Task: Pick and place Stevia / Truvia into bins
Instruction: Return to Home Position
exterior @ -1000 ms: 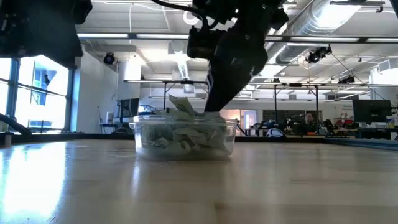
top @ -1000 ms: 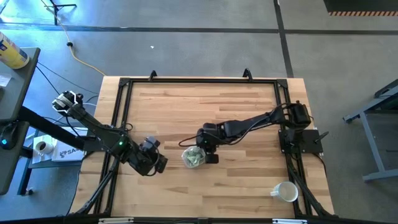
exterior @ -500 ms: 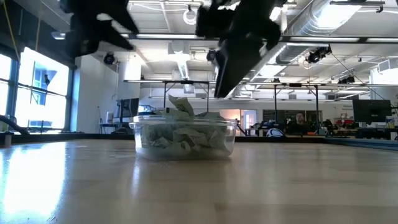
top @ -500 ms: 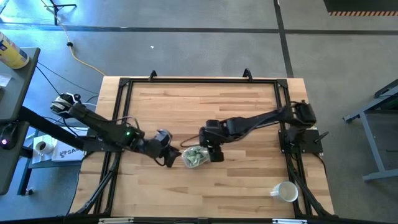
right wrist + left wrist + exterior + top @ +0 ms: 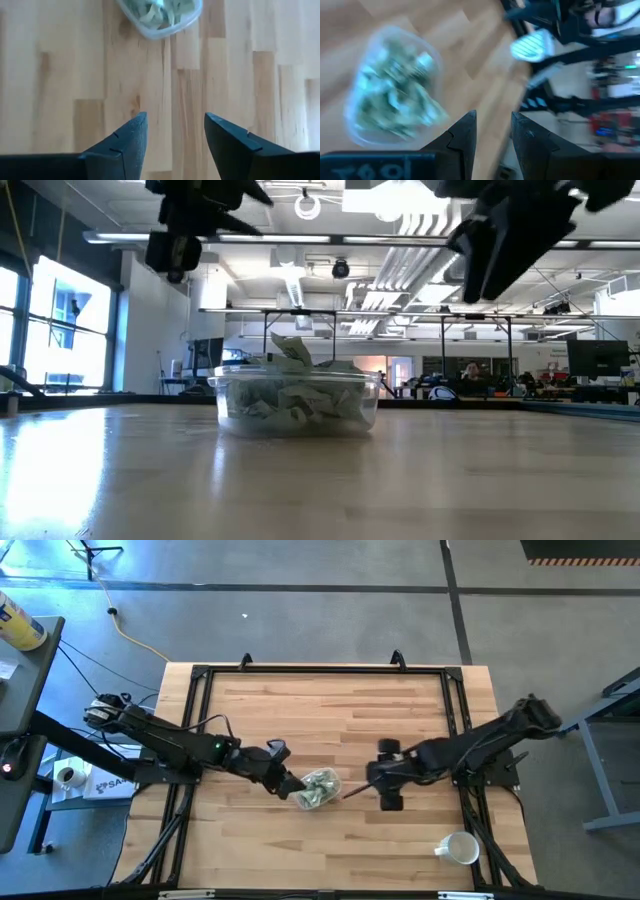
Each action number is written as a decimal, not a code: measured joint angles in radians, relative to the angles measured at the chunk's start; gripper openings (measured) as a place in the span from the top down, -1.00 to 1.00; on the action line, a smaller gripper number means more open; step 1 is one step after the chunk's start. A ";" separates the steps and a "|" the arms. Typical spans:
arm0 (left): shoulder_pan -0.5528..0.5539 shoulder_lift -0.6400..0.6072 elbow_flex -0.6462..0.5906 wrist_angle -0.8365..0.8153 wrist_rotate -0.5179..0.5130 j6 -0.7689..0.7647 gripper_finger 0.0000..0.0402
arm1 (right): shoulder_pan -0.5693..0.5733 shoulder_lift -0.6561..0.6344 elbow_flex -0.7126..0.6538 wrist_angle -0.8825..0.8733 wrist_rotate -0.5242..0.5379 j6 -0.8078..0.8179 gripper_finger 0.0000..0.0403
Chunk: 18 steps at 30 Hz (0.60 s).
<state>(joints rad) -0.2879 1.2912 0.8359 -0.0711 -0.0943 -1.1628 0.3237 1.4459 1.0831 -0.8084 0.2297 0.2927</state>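
clear tub mid-table, stuffed with green sweetener packets, left gripper right beside it, fingers seemingly a bit apart (blurry), holding nothing, right gripper near the tub's other side, about half open, empty

A small clear plastic bin with rounded corners stands upright and flat on the wooden table, around its middle. It is filled to the rim with a loose, crumpled heap of pale green and white packets. One packet pokes up above the rim, tilted. The bin's walls show the packets through them.
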 joint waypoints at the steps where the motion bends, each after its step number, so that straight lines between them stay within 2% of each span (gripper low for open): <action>1: 0.001 -0.008 0.001 0.009 0.033 -0.027 0.23 | 0.006 -0.023 -0.004 -0.006 0.000 0.030 0.06; 3: -0.002 -0.013 0.001 0.055 0.096 -0.027 0.23 | 0.011 -0.071 0.000 -0.015 -0.011 0.119 0.06; 6: -0.016 -0.013 0.001 0.174 0.199 0.112 0.23 | 0.011 -0.135 0.017 -0.036 -0.083 0.213 0.06; 9: -0.014 -0.014 0.003 0.306 0.247 0.211 0.23 | 0.011 -0.190 0.033 -0.015 -0.172 0.260 0.07; 13: 0.011 -0.040 0.001 0.367 0.248 0.348 0.23 | 0.013 -0.268 0.033 0.030 -0.160 0.265 0.05; 18: 0.121 -0.138 -0.072 0.367 0.364 0.440 0.23 | -0.021 -0.428 -0.055 0.140 -0.137 0.213 0.05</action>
<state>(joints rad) -0.1673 1.1530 0.7642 0.2959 0.2694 -0.7229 0.3027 1.0175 1.0284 -0.6686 0.0925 0.5061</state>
